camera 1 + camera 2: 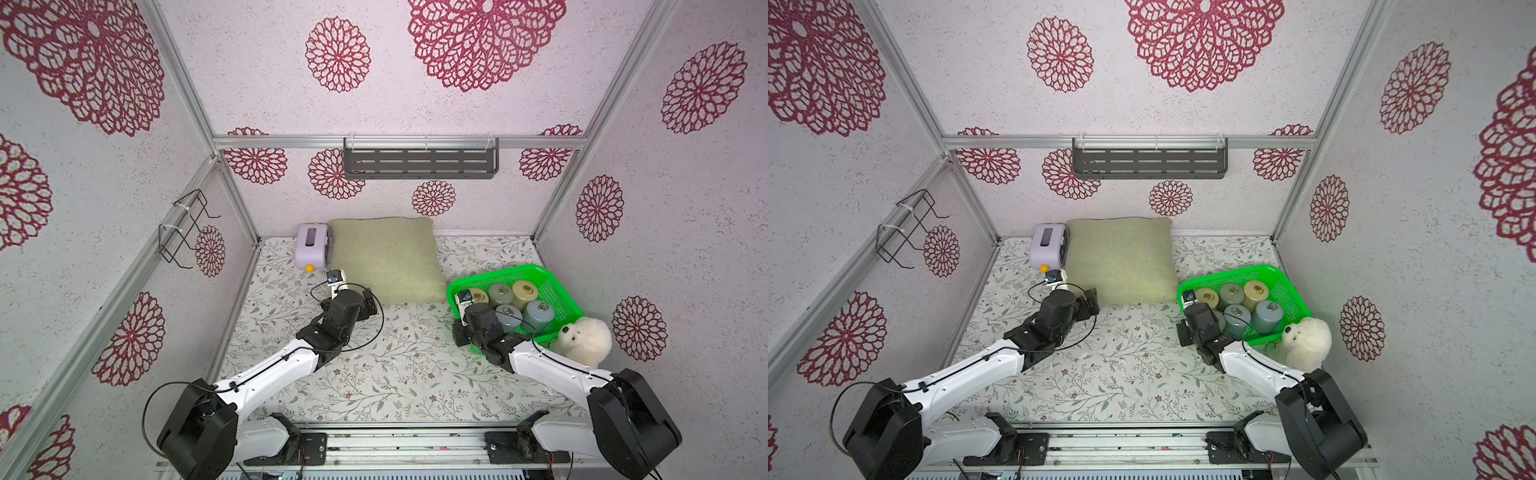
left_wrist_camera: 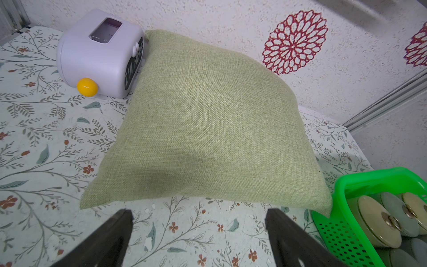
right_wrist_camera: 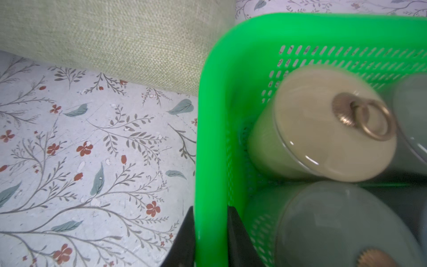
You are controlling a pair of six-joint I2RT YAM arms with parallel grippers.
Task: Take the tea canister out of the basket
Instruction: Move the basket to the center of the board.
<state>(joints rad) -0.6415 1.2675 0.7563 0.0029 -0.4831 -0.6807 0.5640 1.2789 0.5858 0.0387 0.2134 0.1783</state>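
The bright green basket [image 1: 498, 272] sits at the right of the floral table, seen in both top views [image 1: 1233, 270]. Several tea canisters stand in it, among them a beige one [image 3: 323, 129] with a brass ring and a grey one [image 3: 335, 222]. My right gripper [image 3: 210, 210] is shut on the basket's near-left rim [image 3: 210, 138], one finger outside the wall and one inside. The grey canister stands just inside that wall. My left gripper [image 2: 198, 212] hangs open and holds nothing, well above the table before the pillow. The basket's corner [image 2: 369, 178] shows in the left wrist view.
A green pillow [image 1: 386, 257] lies at the back middle, touching the basket's left corner. A lilac toaster-shaped box [image 1: 311, 247] stands left of it. A white plush toy [image 1: 586, 340] sits against the basket's front right. A grey shelf [image 1: 419, 162] hangs on the back wall.
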